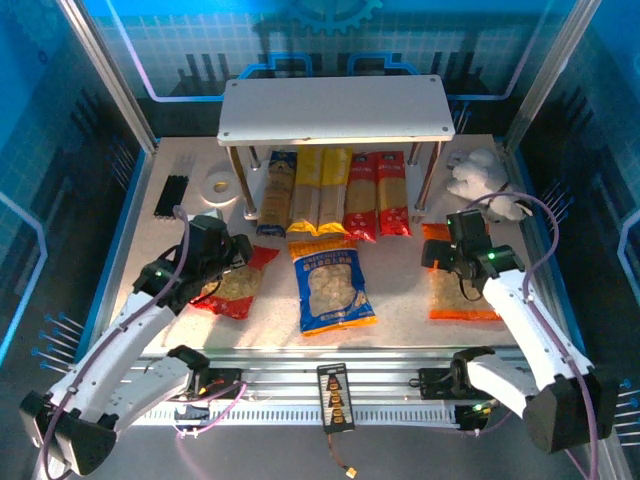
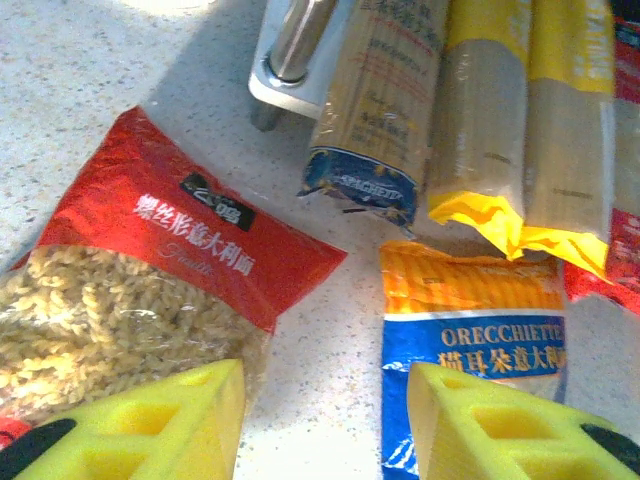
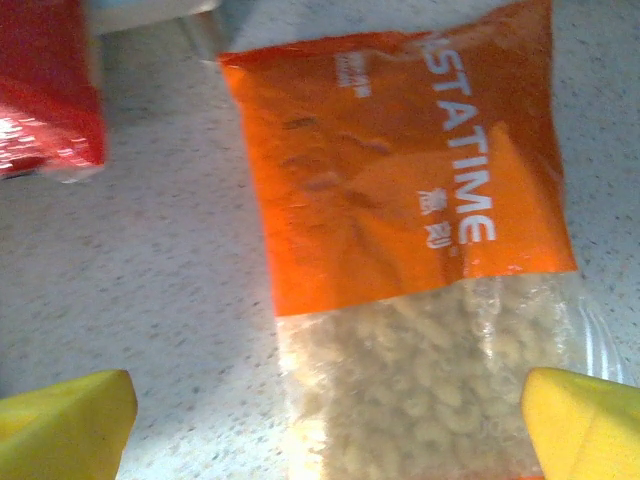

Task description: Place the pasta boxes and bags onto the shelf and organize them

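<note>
Hovering empty with jaws parted, the left gripper (image 2: 325, 372) is placed over the gap between the red bag (image 2: 150, 260) and the blue bag (image 2: 480, 330). Further right, the orange bag (image 3: 400, 180), its long axis toward the shelf (image 1: 335, 110), is straddled crosswise by the wide-open right gripper (image 3: 328, 385).

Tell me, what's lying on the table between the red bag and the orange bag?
The blue bag lies there, between the red bag and the orange bag; the top view shows it.

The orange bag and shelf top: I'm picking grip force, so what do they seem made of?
Orange bag: thin glossy plastic film, going by creases, sheen and clear window. Shelf top: smooth matte white board, perhaps laminate or painted wood.
</note>
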Available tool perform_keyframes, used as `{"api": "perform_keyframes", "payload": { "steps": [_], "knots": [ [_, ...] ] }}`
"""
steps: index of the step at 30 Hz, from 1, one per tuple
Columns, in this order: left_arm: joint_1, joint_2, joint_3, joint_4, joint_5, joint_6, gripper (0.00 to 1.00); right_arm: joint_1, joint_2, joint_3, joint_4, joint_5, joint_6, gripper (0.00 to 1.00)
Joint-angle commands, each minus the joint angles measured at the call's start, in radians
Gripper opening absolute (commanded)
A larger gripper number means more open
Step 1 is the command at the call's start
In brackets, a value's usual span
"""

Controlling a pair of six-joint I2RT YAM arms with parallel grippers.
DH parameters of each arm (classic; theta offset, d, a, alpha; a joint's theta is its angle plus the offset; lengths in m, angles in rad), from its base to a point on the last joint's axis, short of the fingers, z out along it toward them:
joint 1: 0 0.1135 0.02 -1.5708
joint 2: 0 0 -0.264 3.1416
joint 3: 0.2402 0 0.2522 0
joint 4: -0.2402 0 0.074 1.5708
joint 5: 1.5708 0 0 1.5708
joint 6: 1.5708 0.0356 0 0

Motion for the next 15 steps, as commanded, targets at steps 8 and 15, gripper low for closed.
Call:
{"api": "perform_keyframes", "payload": {
  "steps": [8,15],
  "knots": [
    [-0.058,0.000,-0.179,0.150,0.094,0.000,0.53,-0.161,0.149,-0.031,0.124,-0.043,-0.017,1.00],
    [-0.120,0.051,-0.246,0.249,0.104,-0.031,0.54,-0.212,0.208,-0.027,0.143,-0.056,-0.028,1.00]
  ]
}}
